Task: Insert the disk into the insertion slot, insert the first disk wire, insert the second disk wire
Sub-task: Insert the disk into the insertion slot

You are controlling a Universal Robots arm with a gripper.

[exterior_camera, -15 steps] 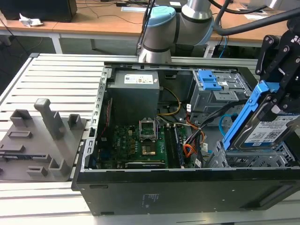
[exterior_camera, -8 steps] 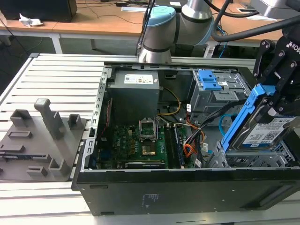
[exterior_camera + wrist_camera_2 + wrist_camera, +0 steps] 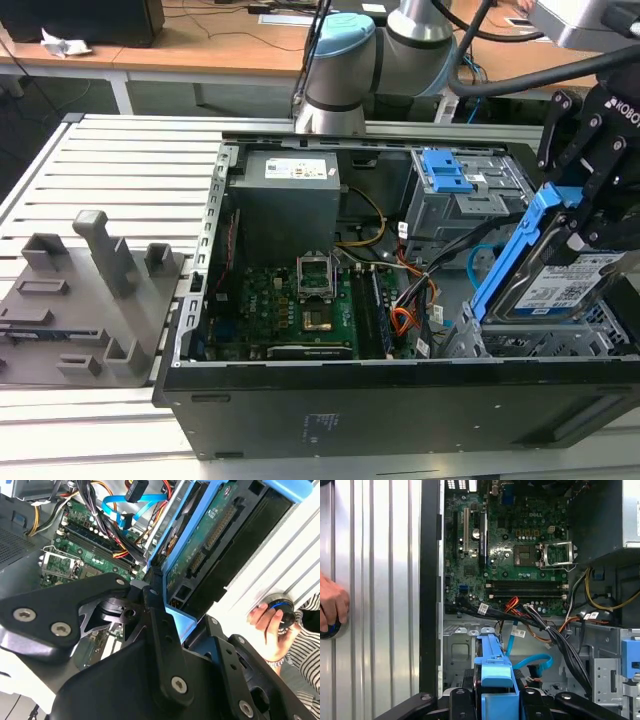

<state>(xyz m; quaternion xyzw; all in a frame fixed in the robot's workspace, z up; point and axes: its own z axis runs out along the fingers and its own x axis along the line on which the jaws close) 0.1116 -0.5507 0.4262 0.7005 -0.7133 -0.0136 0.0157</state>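
The slatted metal table [image 3: 120,160] carries an open black computer case [image 3: 400,400] lying on its side. The arm [image 3: 340,60] rises behind the case.

The gripper [image 3: 572,215] hangs over the case's end at the exterior view's right. Its black fingers [image 3: 155,615] are clamped on the blue carrier frame of the disk [image 3: 560,285]. The disk is tilted: its high end is in the gripper and its label faces sideways, toward the front of the exterior view. In the second wrist view its green circuit-board side shows.

Directly beneath the gripper sits the insertion slot [image 3: 530,340], a low perforated grey bay. The disk's lower end is just above the bay's top, and contact cannot be made out.

Beside the gripper, deeper in the case, stands the taller grey cage [image 3: 460,195] with a blue latch. Farther off lie the power supply [image 3: 285,200] and the green motherboard [image 3: 515,555]. Well apart from the gripper, on the table outside the case, rests a grey fixture tray [image 3: 80,300].

The second disk wire [image 3: 535,662], light blue, loops near the gripper, just beside the carrier. The first disk wire [image 3: 512,605], orange and red, lies beyond it at the motherboard's edge.

A person's hand [image 3: 262,622] rests on the table outside the case, on a dark round knob [image 3: 280,611].
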